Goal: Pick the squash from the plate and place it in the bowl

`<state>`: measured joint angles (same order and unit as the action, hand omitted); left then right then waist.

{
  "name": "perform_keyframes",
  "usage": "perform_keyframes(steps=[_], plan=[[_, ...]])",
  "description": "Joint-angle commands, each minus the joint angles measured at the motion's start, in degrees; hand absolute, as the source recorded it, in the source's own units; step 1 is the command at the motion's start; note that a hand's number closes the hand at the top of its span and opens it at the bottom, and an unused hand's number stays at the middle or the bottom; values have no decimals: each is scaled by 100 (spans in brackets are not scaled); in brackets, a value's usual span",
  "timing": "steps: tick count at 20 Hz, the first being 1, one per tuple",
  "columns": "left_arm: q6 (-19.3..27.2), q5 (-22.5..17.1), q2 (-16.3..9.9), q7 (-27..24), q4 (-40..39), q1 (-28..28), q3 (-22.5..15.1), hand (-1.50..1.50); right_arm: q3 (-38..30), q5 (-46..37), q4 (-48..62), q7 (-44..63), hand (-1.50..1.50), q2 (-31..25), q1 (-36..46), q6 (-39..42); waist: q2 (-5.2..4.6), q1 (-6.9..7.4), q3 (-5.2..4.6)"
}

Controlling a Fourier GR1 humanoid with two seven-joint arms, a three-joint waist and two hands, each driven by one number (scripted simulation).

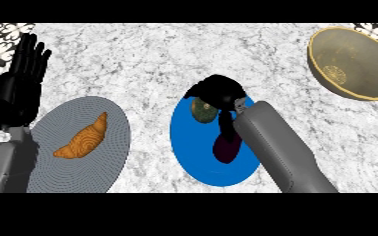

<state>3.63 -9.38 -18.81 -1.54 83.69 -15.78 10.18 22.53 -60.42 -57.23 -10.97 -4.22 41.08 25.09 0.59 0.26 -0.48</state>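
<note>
**Right hand over the squash on the blue plate**

The squash point(203, 110), a green-brown rounded thing, is seen on the upper part of the blue plate point(193, 152), near the middle of the counter point(162, 60). It is partly covered by the right hand point(218, 92), whose fingers are curled down over it from the 1 o'clock side; whether they actually close on it cannot be told. A dark purple eggplant lies on the plate beneath the forearm. The bowl point(347, 62), tan and tilted, is found at 2 o'clock from the plate, well apart. At 9 o'clock a grey plate point(44, 130) is set, with a croissant point(83, 139) on it. The left hand point(23, 75) is held open at the left edge, fingers straight up
</note>
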Motion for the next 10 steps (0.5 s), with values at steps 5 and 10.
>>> perform_keyframes(steps=[5, 10], plan=[[-64, 33, 1, -45, -57, 6, 116, 0, -253, -140, -30, -763, 150, -110, -225, -759, -59, -15, 48], [-192, -14, 89, -19, 212, 280, 102, 0, -404, -399, 604, -895, 150, 191, 39, -1271, -65, 21, 48]])
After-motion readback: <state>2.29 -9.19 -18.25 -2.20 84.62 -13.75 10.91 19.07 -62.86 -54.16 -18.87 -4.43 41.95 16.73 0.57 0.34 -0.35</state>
